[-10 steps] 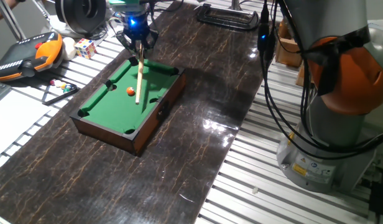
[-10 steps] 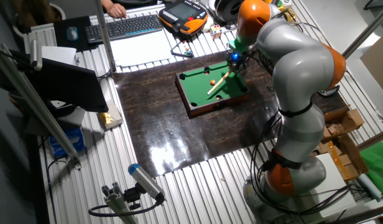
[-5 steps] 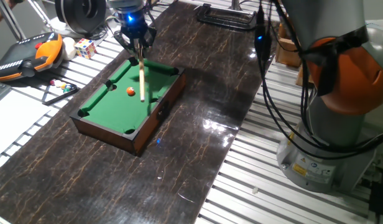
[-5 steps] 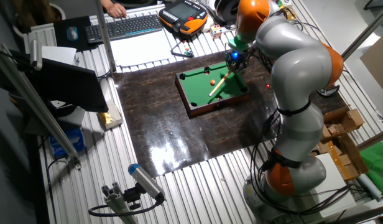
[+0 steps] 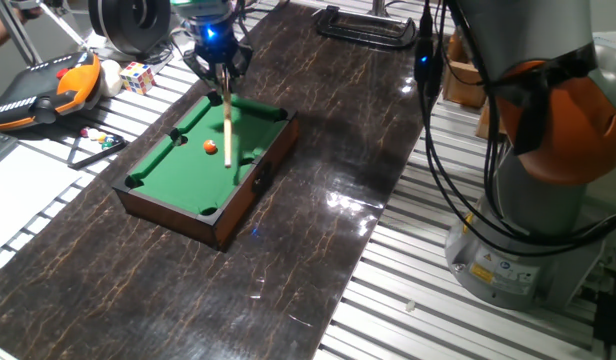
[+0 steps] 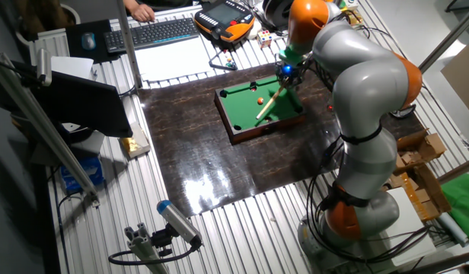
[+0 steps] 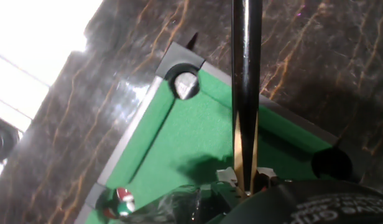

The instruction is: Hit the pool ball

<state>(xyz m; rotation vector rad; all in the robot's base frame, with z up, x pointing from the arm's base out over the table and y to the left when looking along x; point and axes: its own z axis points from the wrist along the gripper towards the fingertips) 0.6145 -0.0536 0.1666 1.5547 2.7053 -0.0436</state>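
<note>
The miniature pool table (image 5: 178,160) with green felt and a brown wooden frame stands on the dark marble-patterned mat. The tiny orange pool ball (image 5: 209,146) lies on the felt near the middle; it also shows in the other fixed view (image 6: 259,100). My gripper (image 5: 220,66) hovers over the table's far end, shut on a thin wooden cue stick (image 5: 228,120). The cue slants down over the felt and its tip lies just right of the ball, a little apart from it. In the hand view the cue (image 7: 247,74) runs up the frame from my gripper (image 7: 244,183); the orange ball is out of that view.
A multicoloured puzzle cube (image 5: 138,77), an orange teach pendant (image 5: 48,88) and a black triangle rack (image 5: 93,148) lie left of the mat. A black clamp (image 5: 363,25) lies at the far end. The arm's base (image 5: 533,210) and cables stand at the right. Corner pockets hold small balls (image 7: 187,84).
The cue's tip has swung slightly to the right, away from the ball's side. The orange ball has not moved.
</note>
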